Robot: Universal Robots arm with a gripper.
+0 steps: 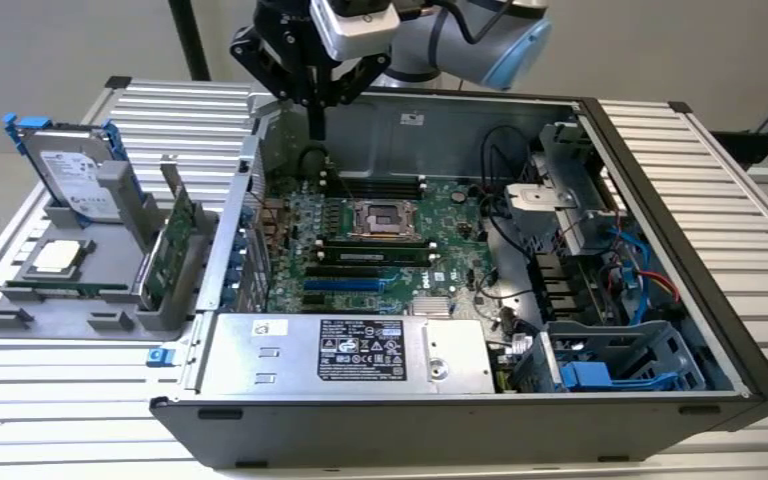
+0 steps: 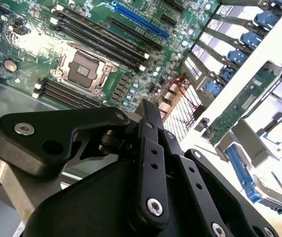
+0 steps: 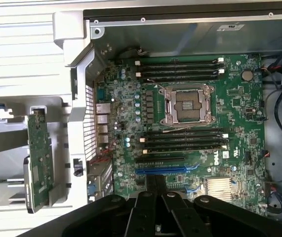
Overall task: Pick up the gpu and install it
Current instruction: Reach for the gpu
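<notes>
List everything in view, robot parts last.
computer case: one, dark grey, open, on the table
motherboard: one, green, inside the case
power supply: one, silver, inside the case
gpu: one, green, upright in the holder, outside the case on the exterior view's left
hard drive: one, silver with blue rails, same holder
holder: one, grey, on the table
table: one, silvery slats
gripper: one, black, shut, empty, above the case
arm: one, grey and light blue, above the case
</notes>
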